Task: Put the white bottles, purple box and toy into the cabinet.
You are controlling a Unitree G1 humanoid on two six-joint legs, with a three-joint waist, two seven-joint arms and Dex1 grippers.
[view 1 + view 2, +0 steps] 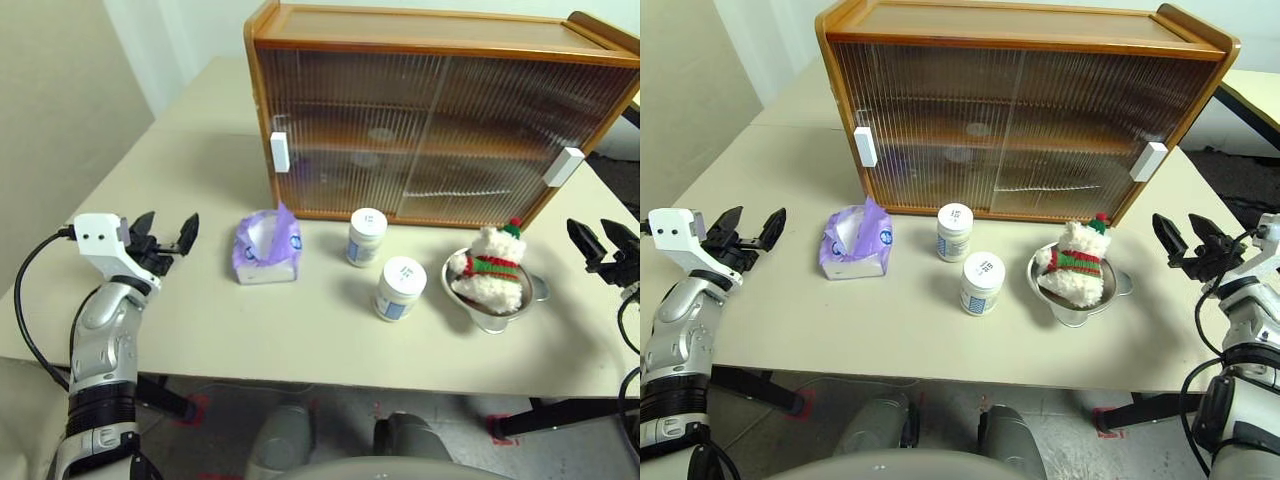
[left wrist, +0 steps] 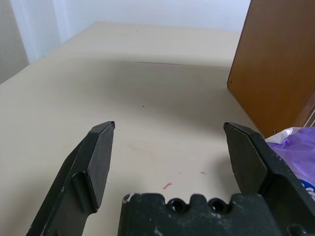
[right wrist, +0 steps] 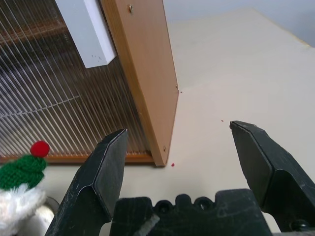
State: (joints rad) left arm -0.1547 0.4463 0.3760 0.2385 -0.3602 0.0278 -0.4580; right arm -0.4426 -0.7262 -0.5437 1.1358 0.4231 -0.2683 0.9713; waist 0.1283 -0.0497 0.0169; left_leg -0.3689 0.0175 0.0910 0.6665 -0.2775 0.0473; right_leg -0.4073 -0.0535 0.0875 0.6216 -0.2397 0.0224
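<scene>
In bowl (image 1: 1080, 310): toy (image 1: 1075, 268) | cabinet (image 1: 1020, 110) doors closed | both hands spread, empty

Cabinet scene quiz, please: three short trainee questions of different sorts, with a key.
1. True or false: both sliding doors of the cabinet are shut.
2. What does the toy sit in?
A. a metal bowl
B. the cabinet
C. the left gripper
3. Fill in: the purple box lies nearer the ___ gripper.

Key:
1. True.
2. A, the metal bowl.
3. Left; the left gripper and the right gripper are both open and empty.
</scene>
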